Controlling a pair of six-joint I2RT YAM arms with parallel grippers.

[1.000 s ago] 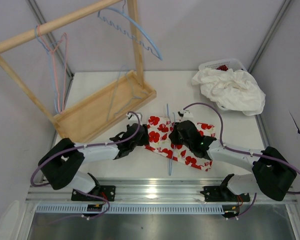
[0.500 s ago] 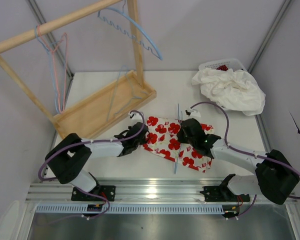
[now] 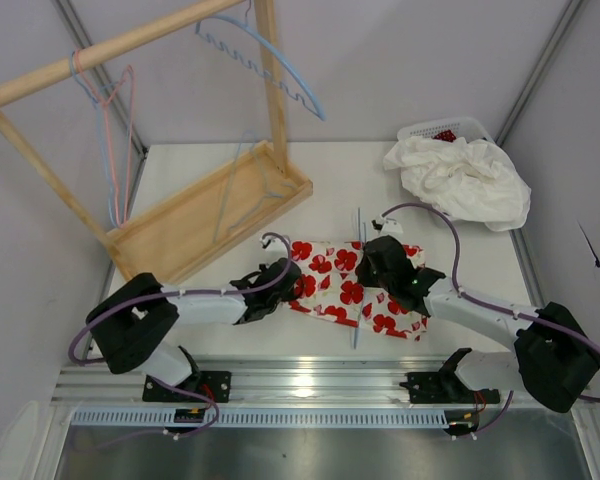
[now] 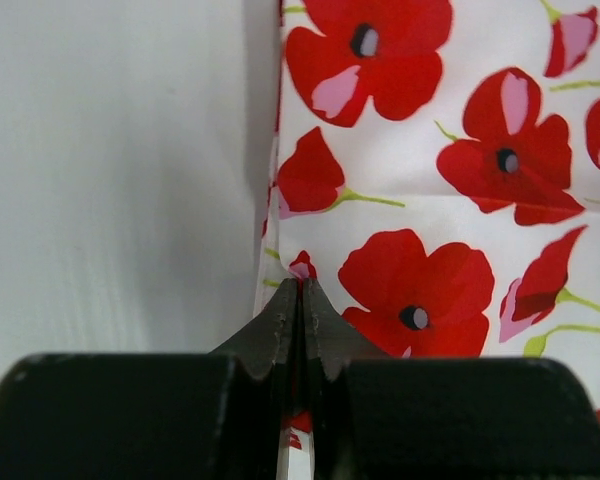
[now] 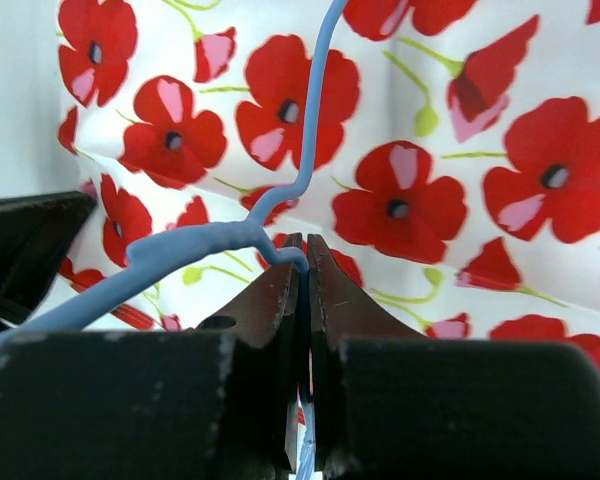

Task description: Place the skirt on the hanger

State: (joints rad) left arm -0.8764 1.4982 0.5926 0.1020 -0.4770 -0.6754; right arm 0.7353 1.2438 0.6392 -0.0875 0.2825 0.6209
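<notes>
The skirt (image 3: 342,290), white with red poppies, lies flat on the table in front of both arms. My left gripper (image 3: 287,280) is at its left edge, and in the left wrist view the gripper (image 4: 301,287) is shut on the skirt's hem (image 4: 285,265). A thin blue hanger (image 3: 357,290) lies across the middle of the skirt, running front to back. My right gripper (image 3: 377,262) sits over it. Seen from the right wrist, the gripper (image 5: 305,245) is shut on the hanger's wire (image 5: 312,110) just above the skirt (image 5: 480,150).
A wooden clothes rack (image 3: 215,205) stands at the back left, with blue (image 3: 275,75) and pink (image 3: 120,120) hangers on its rail. A heap of white cloth (image 3: 460,180) covers a white basket (image 3: 442,130) at the back right. A metal rail (image 3: 300,385) runs along the near edge.
My left gripper has shut on the skirt's left hem. The right gripper has carried the hanger to the right, over the skirt's middle.
</notes>
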